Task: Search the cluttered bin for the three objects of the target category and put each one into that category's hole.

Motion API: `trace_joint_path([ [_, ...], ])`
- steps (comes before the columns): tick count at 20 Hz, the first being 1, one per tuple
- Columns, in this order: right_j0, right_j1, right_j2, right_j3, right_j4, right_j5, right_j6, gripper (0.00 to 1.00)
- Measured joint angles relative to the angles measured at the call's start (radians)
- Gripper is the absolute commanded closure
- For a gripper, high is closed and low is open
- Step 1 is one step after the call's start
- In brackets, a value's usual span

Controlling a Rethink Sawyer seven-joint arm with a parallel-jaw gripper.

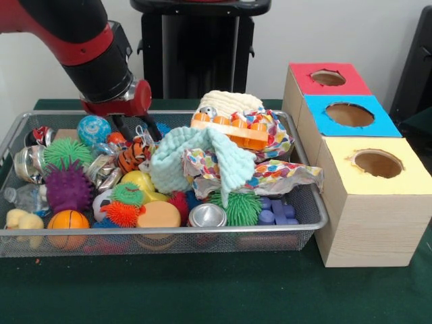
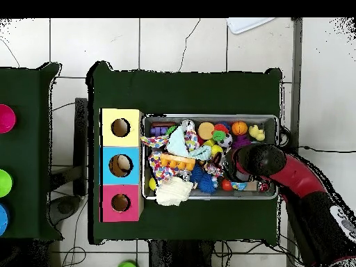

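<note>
Green table: wire bin of toys; jaws reach down by the tiger toy, grip unclear

No readable text, labels or numbers, toys perhaps too small to tell

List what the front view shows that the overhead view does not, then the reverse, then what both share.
Front view only: the light wood side faces of the sorting boxes, and the silver can behind the bin's near mesh wall.

Overhead view only: the tiled floor around the table, a second green table with coloured discs, and the arm running off toward the lower right.

Both: the wire bin of toys, the red, blue and yellow holes, the orange brick, and the gripper lowered into the clutter.
</note>
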Motion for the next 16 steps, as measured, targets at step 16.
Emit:
trace_joint_path([
  [16,0.027,0.031,-0.005,-0.078,0.019,0.0,0.0,0.0],
])
